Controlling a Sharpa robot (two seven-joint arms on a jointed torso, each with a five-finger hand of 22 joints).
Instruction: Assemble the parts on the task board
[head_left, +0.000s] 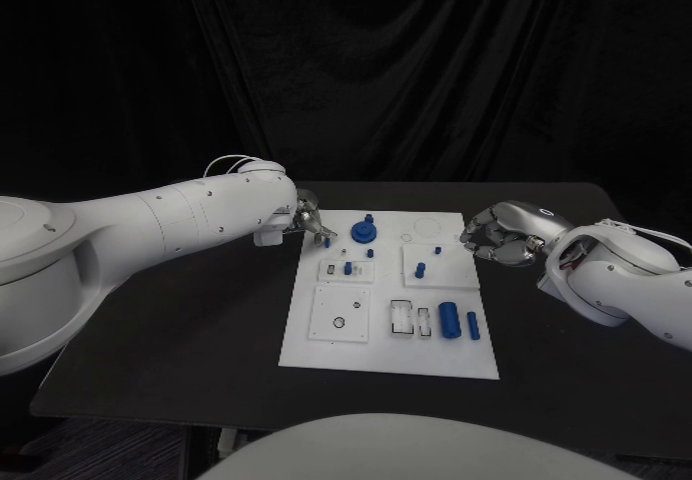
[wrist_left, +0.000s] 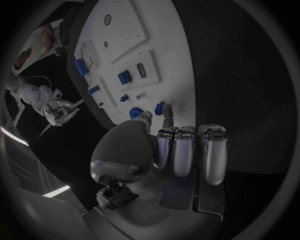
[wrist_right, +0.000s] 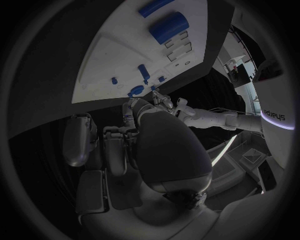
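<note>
A: How far is the assembly on the board (head_left: 320, 352) now?

B: I judge it is in the middle. Some parts stand in the board: a round blue part with a peg (head_left: 364, 231) near the far edge, a small peg (head_left: 371, 254) and another peg (head_left: 420, 269) toward the middle. Others only lie flat near the board's right edge: a thick cylinder (head_left: 450, 320) and a thin rod (head_left: 473, 324) beside it. So these two probably wait for their places.

A: And free places?

B: Yes, a ring mark (head_left: 428, 226) near the far right corner and a small hole (head_left: 338, 322) in the near left plate look unfilled.

A: What does the left hand (head_left: 307, 225) do?

B: It is at the far left corner of the board. In the left wrist view its fingers (wrist_left: 185, 150) are curled and the tips meet a small blue part (wrist_left: 160, 107) at the board's edge. It seems to pinch it, but I cannot tell for sure.

A: The right hand (head_left: 500, 238)?

B: It hangs beside the far right corner, fingers curled in, holding nothing that I can see.
</note>
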